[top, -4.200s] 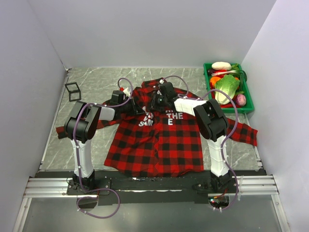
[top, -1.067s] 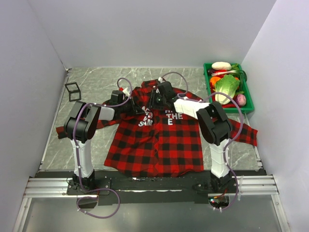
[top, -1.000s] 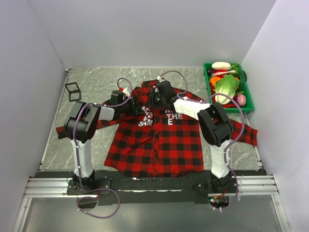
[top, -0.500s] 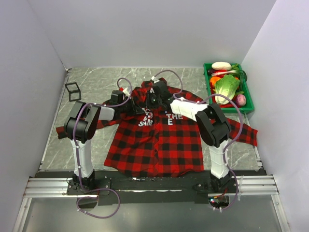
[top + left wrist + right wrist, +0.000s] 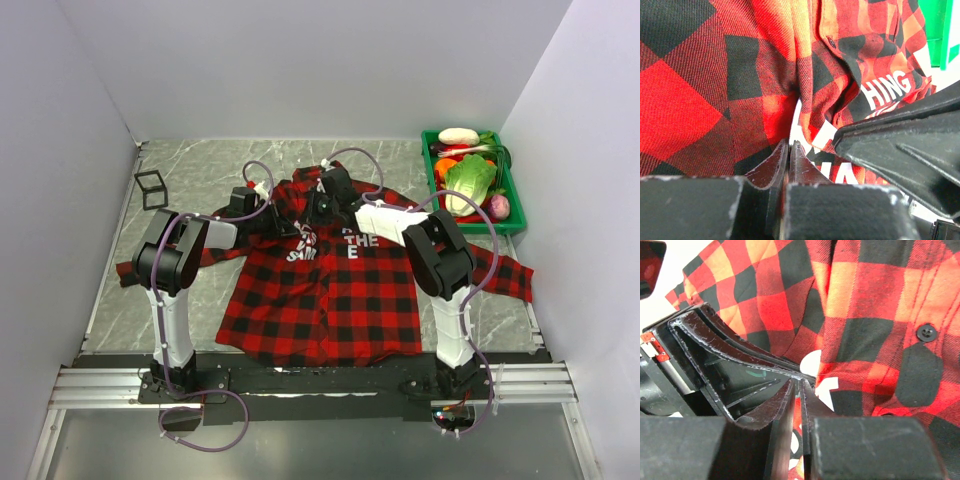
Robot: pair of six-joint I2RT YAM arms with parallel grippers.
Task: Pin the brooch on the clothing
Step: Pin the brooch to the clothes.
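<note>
Button (image 5: 926, 332) on shirt (image 5: 865, 290), right wrist view, green bin (image 5: 430, 170) overhead

Light: bright, even, from overhead.
Shadows: faint around the shirt (image 5: 330, 290) in the top view; deeper in its folds in the wrist views.
Focus: plaid weave crisp; near fingers (image 5: 765, 170) dark, slightly soft.
Glare: background past the fabric blown white in the wrist views.

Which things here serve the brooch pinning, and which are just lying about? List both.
Job in hand: plaid shirt; left gripper; right gripper. I cannot pick out the brooch.
Lying about: green tray of vegetables; black wire cube.
</note>
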